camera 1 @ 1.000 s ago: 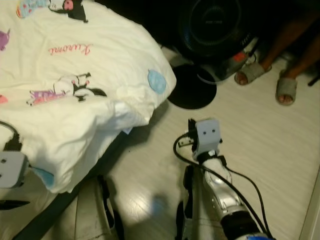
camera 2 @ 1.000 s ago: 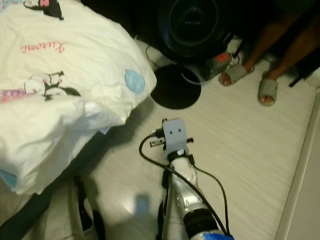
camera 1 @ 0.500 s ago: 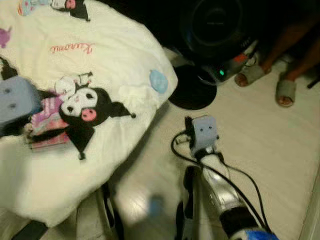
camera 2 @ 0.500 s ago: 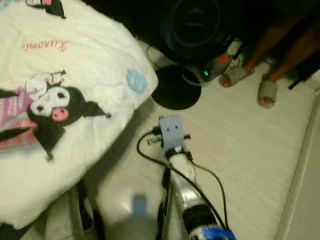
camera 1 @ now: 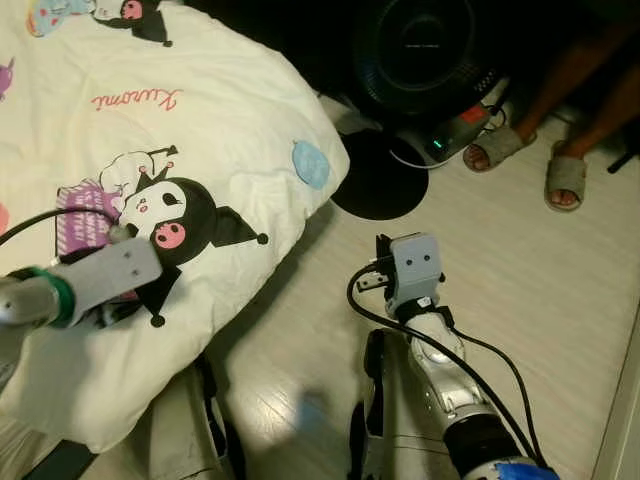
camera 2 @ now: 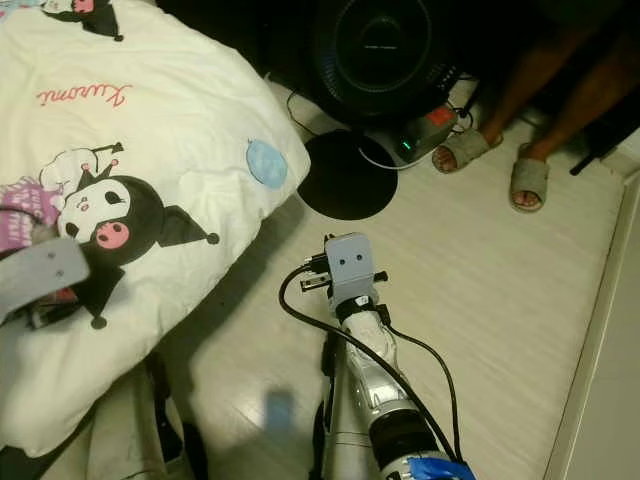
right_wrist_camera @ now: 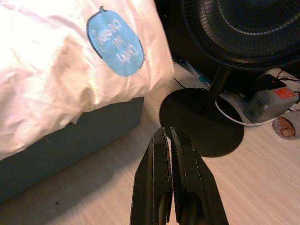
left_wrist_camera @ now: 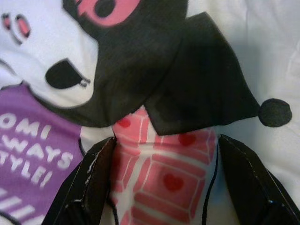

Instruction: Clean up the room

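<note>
From the left eye view, we see our left gripper [camera 1: 120, 305] low over the cream cartoon-print duvet [camera 1: 230, 120], at the black-and-pink cartoon character [camera 1: 175, 215] near the cover's lower edge. The duvet lies spread over the bed, its corner hanging toward the pale wood floor [camera 1: 520, 270]. Our right arm reaches out over the floor, its gripper [camera 1: 385, 255] short of the black fan base [camera 1: 380, 175]. A person's feet in grey slippers [camera 1: 565, 180] stand beyond, near a power strip [camera 1: 460, 125].

The right eye view gives the same layout: the fan [camera 2: 380, 45] rises behind its base, and the duvet corner with the blue oval patch [camera 2: 266, 163] overhangs the bed's side.

In the left wrist view, our two black fingers [left_wrist_camera: 93, 178] stand wide apart, touching or just above the cloth, with the pink checked print [left_wrist_camera: 164, 173] between them. Nothing is gripped. We judge that if we mean to pull the cover straight, we should press down until a fold rises between the fingers, then close fully; thin cloth slips from a shallow pinch.

In the right wrist view, our fingers [right_wrist_camera: 161, 183] lie pressed together, holding nothing, pointing at the fan base, with the duvet's blue patch and the dark bed frame [right_wrist_camera: 70, 136] to one side. We should keep this arm off the fan's cable [right_wrist_camera: 229, 117].
</note>
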### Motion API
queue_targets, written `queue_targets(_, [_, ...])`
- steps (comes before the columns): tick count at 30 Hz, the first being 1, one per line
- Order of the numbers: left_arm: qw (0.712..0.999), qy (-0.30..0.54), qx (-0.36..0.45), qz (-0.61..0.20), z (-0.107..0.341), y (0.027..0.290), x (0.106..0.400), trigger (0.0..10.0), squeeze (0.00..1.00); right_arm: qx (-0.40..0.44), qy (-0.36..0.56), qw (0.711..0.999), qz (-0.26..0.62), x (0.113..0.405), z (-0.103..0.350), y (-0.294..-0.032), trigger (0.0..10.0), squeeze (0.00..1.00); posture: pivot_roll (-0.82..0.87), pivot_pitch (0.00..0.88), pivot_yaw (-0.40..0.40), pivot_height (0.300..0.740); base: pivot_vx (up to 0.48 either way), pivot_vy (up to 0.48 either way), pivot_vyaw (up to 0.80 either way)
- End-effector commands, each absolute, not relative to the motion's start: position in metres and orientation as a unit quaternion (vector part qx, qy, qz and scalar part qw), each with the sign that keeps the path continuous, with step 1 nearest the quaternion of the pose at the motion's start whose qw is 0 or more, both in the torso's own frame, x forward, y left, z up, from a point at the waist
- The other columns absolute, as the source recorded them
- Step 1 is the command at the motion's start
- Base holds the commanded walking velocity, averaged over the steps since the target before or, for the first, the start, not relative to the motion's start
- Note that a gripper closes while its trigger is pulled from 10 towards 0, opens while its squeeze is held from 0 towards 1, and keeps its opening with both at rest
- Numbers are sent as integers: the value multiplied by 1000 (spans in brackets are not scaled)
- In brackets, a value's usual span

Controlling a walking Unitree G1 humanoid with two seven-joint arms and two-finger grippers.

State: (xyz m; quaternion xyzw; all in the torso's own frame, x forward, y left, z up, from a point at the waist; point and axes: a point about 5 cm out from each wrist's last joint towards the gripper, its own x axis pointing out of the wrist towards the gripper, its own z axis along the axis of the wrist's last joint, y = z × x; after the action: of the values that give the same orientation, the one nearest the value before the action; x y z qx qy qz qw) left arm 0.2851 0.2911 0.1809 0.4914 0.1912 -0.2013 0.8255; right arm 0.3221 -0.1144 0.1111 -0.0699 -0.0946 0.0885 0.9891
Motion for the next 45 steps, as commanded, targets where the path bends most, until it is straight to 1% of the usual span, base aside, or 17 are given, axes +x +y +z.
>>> queue_targets(1, [880,120,415,-198,196,276,288,10000,0,-60,-97,990,84,317,110,-116,10000,0,34,264,-2,527,0,0,0])
queue_targets(2, [966,-42,205,-149,243,248,293,10000,0,-36,-148,985,83,319,135,-115,10000,0,39,255,-11,527,0,0,0])
queue_targets(3, [966,-42,205,-149,243,248,293,10000,0,-36,-148,985,83,319,135,-115,10000,0,39,255,-11,527,0,0,0])
queue_targets(5, [984,-119,91,-97,263,233,293,10000,0,-19,-188,979,80,322,157,-115,10000,0,35,245,-17,537,0,0,0])
queue_targets(6, [984,-119,91,-97,263,233,293,10000,0,-19,-188,979,80,322,157,-115,10000,0,35,245,-17,537,0,0,0])
queue_targets(8, [985,-154,34,-69,269,221,293,10000,0,-14,-205,976,73,325,169,-116,10000,0,29,235,-23,547,0,0,0])
queue_targets(9, [985,-154,34,-69,269,221,293,10000,0,-14,-205,976,73,325,169,-116,10000,0,29,235,-23,547,0,0,0])
queue_targets(10, [984,-164,7,-66,271,213,293,10000,0,-15,-210,975,71,326,173,-117,10000,20,26,227,-27,552,0,0,0])
queue_targets(11, [984,-164,7,-66,271,213,293,10000,0,-15,-210,975,71,326,173,-117,10000,20,26,227,-27,552,0,0,0])
queue_targets(12, [982,-174,-9,-76,272,202,294,10000,0,-16,-213,975,69,326,176,-119,10000,24,24,219,-32,557,0,0,0])
queue_targets(13, [982,-174,-9,-76,272,202,294,10000,0,-16,-213,975,69,326,176,-119,10000,24,24,219,-32,557,0,0,0])
queue_targets(14, [980,-178,-29,-86,272,193,295,10000,0,-19,-215,974,67,326,178,-122,10000,20,21,214,-34,562,0,0,0])
queue_targets(15, [979,-180,-29,-95,272,185,296,10000,0,-20,-216,974,64,325,178,-125,10000,24,16,208,-36,567,0,0,0])
queue_targets(20, [978,-178,-25,-105,271,178,297,10000,0,-21,-217,974,61,323,179,-127,10000,20,12,203,-36,572,0,0,0])
queue_targets(24, [981,-163,13,-107,265,167,297,10000,0,-19,-217,975,52,318,182,-132,10000,20,-7,187,-32,587,0,0,0])
queue_targets(39, [983,-134,74,-98,244,161,297,10000,0,-25,-207,977,43,315,177,-139,10000,20,-7,170,-28,622,0,0,0])
queue_targets(45, [986,-98,95,-100,218,159,294,10000,0,-33,-190,980,45,313,169,-141,10000,20,-9,158,-35,642,0,0,0])
